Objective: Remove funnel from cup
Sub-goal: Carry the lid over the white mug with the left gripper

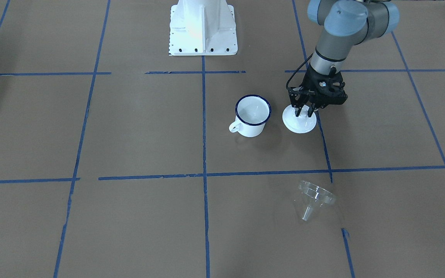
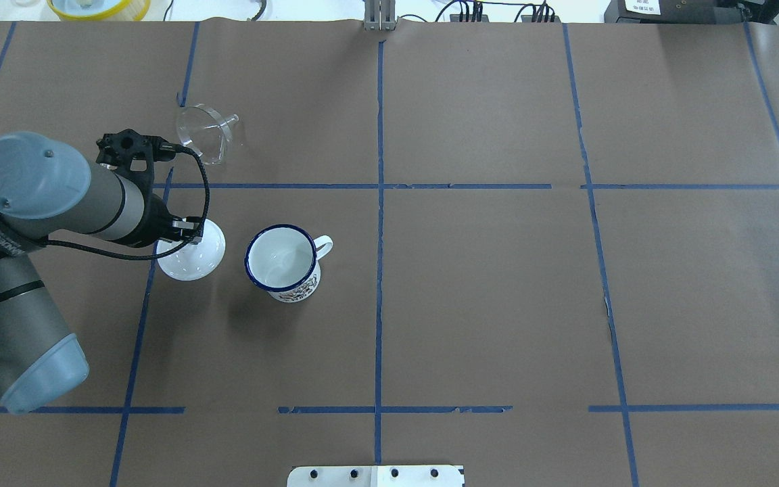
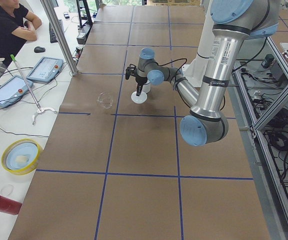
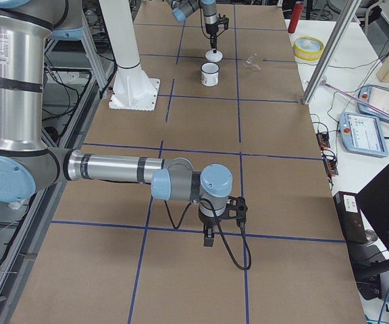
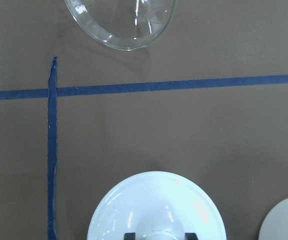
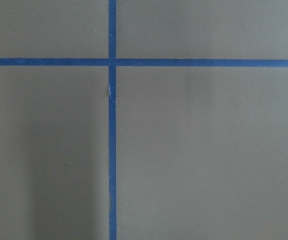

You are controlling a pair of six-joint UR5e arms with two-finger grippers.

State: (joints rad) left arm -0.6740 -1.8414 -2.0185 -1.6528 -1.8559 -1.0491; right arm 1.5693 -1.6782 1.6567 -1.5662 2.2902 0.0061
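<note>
The funnel (image 1: 316,197) lies on its side on the table (image 1: 137,131), well apart from the empty cup (image 1: 252,116). Just beside the cup, the left gripper (image 1: 304,112) pinches the knob of a white lid (image 1: 299,125). I cannot tell whether the right gripper (image 4: 209,237) is spread or pressed together.
</note>
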